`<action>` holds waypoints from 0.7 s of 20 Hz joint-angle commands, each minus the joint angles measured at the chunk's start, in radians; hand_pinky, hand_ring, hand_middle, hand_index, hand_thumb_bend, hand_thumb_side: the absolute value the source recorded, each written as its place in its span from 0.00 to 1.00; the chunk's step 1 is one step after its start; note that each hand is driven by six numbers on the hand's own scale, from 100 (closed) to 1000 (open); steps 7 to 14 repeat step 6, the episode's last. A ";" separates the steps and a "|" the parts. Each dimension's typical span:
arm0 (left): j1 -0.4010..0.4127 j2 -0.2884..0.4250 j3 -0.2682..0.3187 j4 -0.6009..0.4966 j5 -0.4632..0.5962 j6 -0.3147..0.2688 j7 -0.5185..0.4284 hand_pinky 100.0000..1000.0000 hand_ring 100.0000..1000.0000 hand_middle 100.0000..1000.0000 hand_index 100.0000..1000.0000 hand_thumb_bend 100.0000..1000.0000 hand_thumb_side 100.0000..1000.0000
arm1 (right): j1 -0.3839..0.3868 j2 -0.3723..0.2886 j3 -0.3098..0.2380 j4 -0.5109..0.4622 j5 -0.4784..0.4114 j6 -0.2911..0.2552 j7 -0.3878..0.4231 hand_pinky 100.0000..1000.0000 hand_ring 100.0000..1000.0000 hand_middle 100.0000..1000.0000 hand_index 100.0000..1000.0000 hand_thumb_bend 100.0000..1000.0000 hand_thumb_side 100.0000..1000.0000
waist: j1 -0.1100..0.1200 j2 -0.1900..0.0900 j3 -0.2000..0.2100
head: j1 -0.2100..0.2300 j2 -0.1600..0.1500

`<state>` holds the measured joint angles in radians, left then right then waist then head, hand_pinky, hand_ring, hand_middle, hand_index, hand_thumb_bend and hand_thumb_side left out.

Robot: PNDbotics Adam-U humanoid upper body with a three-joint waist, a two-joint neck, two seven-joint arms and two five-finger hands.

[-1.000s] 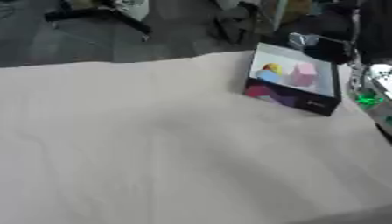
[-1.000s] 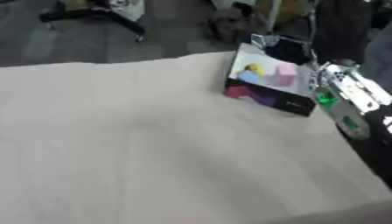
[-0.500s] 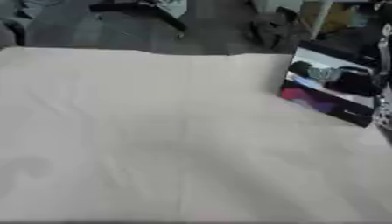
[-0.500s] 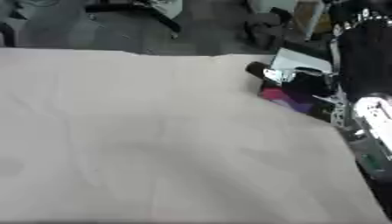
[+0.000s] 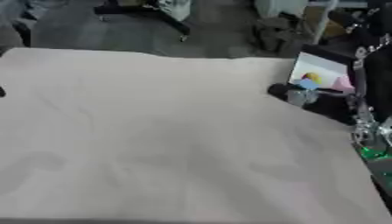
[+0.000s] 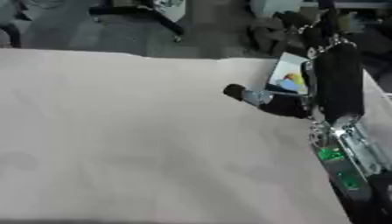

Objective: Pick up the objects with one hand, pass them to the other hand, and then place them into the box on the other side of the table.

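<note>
At the far right of the bench [image 5: 153, 131], the right hand [image 6: 257, 97] is seen high beside the box [image 5: 320, 72].

The bench is covered by a pale cloth, wrinkled and bare over most of its width. The box is placed near the far right corner, dark-walled with a light floor, and small coloured objects [image 5: 312, 78] in yellow, blue and pink are seen lying in it. The right hand is reached in from the right, its dark forearm [image 6: 337, 83] passing in front of the box in the right eye view, its tip set just left of the box's near left corner, well above the cloth. The fingers are fairly wide open, and nothing is seen held between them. The left hand is shown in neither view.
</note>
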<state>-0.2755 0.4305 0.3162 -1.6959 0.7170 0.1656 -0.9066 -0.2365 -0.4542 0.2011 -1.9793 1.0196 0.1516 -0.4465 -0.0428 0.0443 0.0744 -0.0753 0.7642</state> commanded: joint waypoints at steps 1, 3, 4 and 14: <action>-0.002 0.007 0.017 -0.004 -0.018 0.011 0.000 0.61 0.51 0.48 0.62 0.03 0.88 | -0.001 -0.007 0.002 -0.021 -0.007 -0.002 0.007 0.35 0.48 1.00 0.78 1.00 0.90 | 0.004 -0.010 -0.002 | -0.020 0.006; 0.001 0.003 0.019 -0.001 -0.025 0.013 0.000 0.62 0.51 0.48 0.62 0.03 0.88 | 0.004 -0.008 0.001 -0.021 -0.005 0.000 0.009 0.35 0.48 1.00 0.78 1.00 0.91 | 0.004 -0.011 -0.004 | -0.045 0.006; 0.002 0.002 0.020 0.000 -0.028 0.013 0.000 0.62 0.51 0.48 0.62 0.03 0.88 | 0.006 -0.009 0.000 -0.021 -0.003 0.001 0.009 0.35 0.48 1.00 0.78 1.00 0.91 | 0.004 -0.012 -0.005 | -0.053 0.006; 0.005 -0.001 0.021 0.003 -0.032 0.014 0.000 0.62 0.51 0.48 0.61 0.03 0.88 | 0.008 -0.009 -0.004 -0.021 0.001 0.005 0.008 0.35 0.48 1.00 0.78 1.00 0.92 | 0.003 -0.014 -0.006 | -0.060 0.006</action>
